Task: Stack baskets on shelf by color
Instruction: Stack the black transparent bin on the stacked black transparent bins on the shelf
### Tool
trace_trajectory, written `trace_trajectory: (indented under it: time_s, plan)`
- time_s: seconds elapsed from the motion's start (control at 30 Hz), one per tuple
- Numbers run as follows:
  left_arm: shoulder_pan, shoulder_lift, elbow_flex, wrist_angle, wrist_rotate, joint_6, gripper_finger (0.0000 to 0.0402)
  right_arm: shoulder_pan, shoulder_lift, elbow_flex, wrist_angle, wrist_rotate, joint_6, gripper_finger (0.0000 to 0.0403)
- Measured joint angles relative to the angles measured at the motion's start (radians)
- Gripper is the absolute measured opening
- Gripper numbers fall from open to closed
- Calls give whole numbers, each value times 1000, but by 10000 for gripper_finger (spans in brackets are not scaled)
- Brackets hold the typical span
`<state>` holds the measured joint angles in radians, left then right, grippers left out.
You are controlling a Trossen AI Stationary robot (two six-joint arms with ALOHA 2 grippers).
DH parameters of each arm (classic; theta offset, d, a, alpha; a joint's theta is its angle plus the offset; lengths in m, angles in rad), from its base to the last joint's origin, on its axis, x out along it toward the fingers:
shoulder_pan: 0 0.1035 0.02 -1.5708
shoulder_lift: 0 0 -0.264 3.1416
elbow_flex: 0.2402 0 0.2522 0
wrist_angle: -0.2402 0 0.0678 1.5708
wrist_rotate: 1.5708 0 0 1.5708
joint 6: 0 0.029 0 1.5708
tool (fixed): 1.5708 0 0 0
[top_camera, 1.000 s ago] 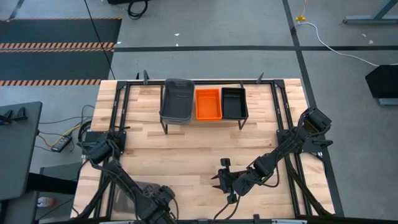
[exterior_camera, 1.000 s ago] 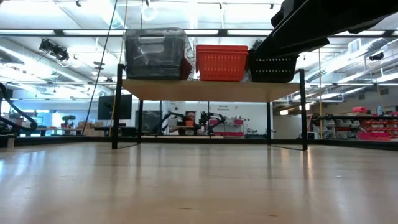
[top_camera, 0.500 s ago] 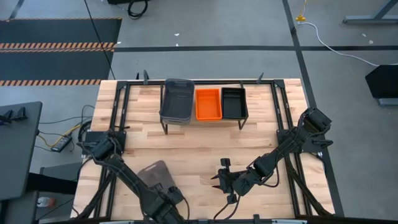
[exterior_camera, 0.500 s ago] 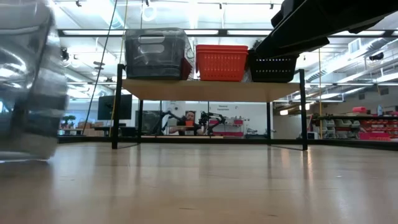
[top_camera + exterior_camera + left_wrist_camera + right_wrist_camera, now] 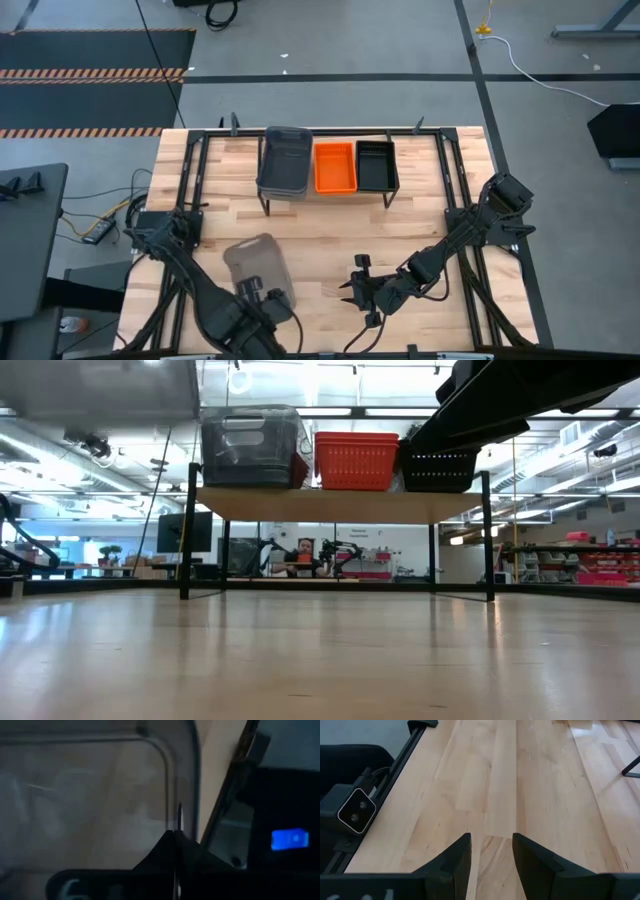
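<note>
One smoky translucent grey basket [image 5: 258, 268], round-cornered, clenched in the left end effector [image 5: 252, 296] above the table [image 5: 320, 235]

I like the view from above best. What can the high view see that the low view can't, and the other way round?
Only the high view shows both arms: the left gripper carrying a grey basket above the table, and the right gripper waiting near the front.

Only the low view shows the room beyond, seen under the shelf.

Both show three stacks on the shelf: grey, orange and black.
</note>
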<state>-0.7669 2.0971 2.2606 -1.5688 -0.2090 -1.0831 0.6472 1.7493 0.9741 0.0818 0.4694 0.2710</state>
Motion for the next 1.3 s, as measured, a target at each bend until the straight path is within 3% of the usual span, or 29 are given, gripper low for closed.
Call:
trace_trajectory:
  time_s: [0.2,0.8,1.03,1.3]
  plan:
    - [23,-3,88,-3,-115,161,7,0,0,0,2,0,12,150]
    - [104,-90,96,-2,-140,394,10,5,0,0,-3,0,51,150]
    - [105,-176,96,-3,-262,486,10,9,0,0,-2,0,64,150]
    - [131,-239,96,-2,-419,724,10,9,0,0,-1,0,67,150]
